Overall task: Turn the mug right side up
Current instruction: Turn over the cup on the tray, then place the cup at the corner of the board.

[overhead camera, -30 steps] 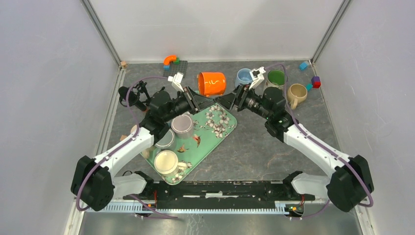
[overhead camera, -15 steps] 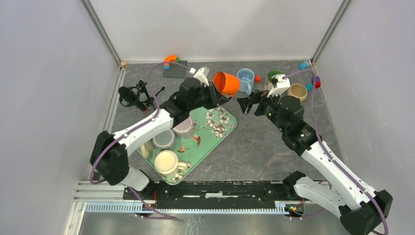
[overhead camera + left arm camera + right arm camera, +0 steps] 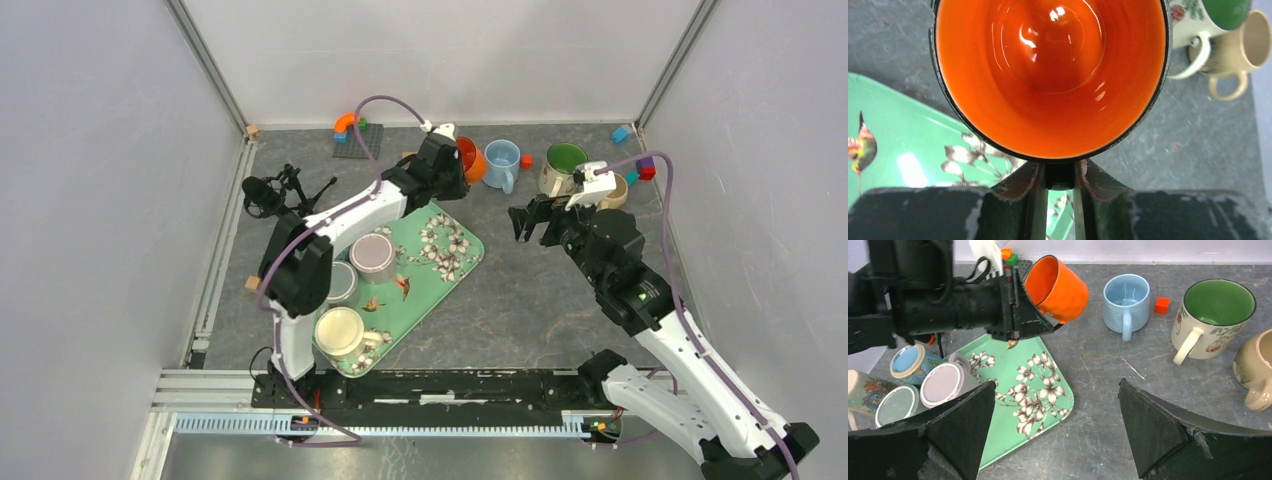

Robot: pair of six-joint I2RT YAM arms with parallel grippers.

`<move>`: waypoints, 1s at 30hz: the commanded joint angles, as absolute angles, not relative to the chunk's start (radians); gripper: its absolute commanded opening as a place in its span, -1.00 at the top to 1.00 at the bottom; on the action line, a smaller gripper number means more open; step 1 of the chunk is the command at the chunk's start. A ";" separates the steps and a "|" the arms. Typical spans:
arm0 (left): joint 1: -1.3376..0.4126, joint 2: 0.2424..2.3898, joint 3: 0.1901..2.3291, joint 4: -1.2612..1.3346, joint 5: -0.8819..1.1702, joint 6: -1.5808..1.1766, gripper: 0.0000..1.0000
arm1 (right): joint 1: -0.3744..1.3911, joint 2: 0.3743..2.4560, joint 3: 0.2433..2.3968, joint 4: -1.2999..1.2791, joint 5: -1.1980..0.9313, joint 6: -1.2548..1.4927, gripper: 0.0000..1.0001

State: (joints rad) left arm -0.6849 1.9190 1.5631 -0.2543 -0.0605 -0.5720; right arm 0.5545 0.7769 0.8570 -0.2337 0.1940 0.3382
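Green tray (image 3: pixel 440 262) lies left on the tabletop (image 3: pixel 520 290). Beyond its far corner the left gripper (image 3: pixel 1059 175) clamps the handle of the orange mug (image 3: pixel 1055 287), holding it tilted. Just right, a blue mug (image 3: pixel 500 160) and a green-lined mug (image 3: pixel 562 165) stand upright. Nearer, the right gripper (image 3: pixel 530 218) hovers released, jaws wide.

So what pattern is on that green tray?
The rectangular green tray carries white blossoms and a few small birds, clearest in the top external view.
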 commanded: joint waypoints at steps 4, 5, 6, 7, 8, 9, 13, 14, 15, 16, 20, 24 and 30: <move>-0.674 2.101 1.838 -0.291 -0.216 -0.448 0.96 | 0.555 0.733 0.917 -0.279 0.202 0.310 -0.96; -0.671 2.130 1.867 -0.309 -0.228 -0.447 0.96 | 0.555 0.730 0.917 -0.282 0.200 0.310 -0.96; -0.667 2.150 1.887 -0.320 -0.240 -0.446 0.95 | 0.555 0.726 0.917 -0.285 0.200 0.310 -0.96; -0.663 2.170 1.908 -0.328 -0.241 -0.444 0.95 | 0.555 0.724 0.917 -0.287 0.199 0.309 -0.96; -0.657 2.189 1.923 -0.331 -0.243 -0.442 0.95 | 0.554 0.722 0.914 -0.286 0.198 0.307 -0.96; -0.652 2.200 1.932 -0.332 -0.252 -0.440 0.96 | 0.555 0.721 0.912 -0.285 0.200 0.307 -0.96; -0.634 2.268 2.012 -0.370 -0.256 -0.435 0.95 | 0.555 0.730 0.892 -0.258 0.188 0.304 -0.96; -0.633 2.286 2.036 -0.378 -0.258 -0.429 0.96 | 0.554 0.734 0.888 -0.250 0.185 0.305 -0.96; -0.630 2.305 2.059 -0.388 -0.257 -0.425 0.96 | 0.555 0.738 0.887 -0.246 0.179 0.306 -0.96; -0.626 2.321 2.083 -0.400 -0.255 -0.423 0.95 | 0.555 0.745 0.888 -0.244 0.174 0.305 -0.96; -0.617 2.394 2.188 -0.467 -0.243 -0.417 0.96 | 0.555 0.764 0.894 -0.241 0.166 0.292 -0.96; -0.612 2.425 2.221 -0.489 -0.238 -0.414 0.96 | 0.555 0.774 0.890 -0.237 0.167 0.291 -0.96; -0.609 2.451 2.241 -0.502 -0.221 -0.411 0.88 | 0.555 0.791 0.887 -0.222 0.148 0.298 -0.96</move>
State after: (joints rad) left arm -0.6117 2.4405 2.1712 -0.5236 -0.2157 -0.4541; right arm 0.5545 0.7830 0.8749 -0.2810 0.1665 0.3084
